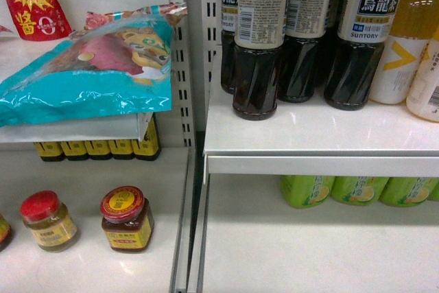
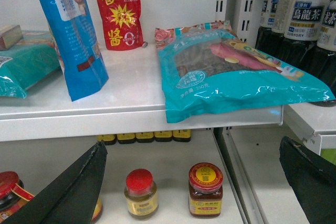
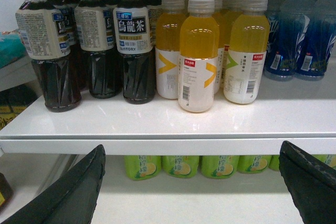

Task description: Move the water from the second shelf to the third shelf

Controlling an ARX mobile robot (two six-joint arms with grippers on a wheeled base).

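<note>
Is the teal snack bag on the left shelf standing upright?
No, in the left wrist view the teal snack bag lies flat, its front edge overhanging the white shelf.

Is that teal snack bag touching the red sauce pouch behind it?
Apart. The left wrist view shows bare white shelf between the teal bag and the red pouch.

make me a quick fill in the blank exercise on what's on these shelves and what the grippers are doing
1. The dark tea bottles stand directly to the ____ of the yellow drink bottles in the right wrist view.
2. The two jars have ____ lids.
3. The green bottles sit on the shelf ____ the tea.
4. Both grippers, left and right, are ____ and hold nothing.

Missing words: left; red; below; open
</note>
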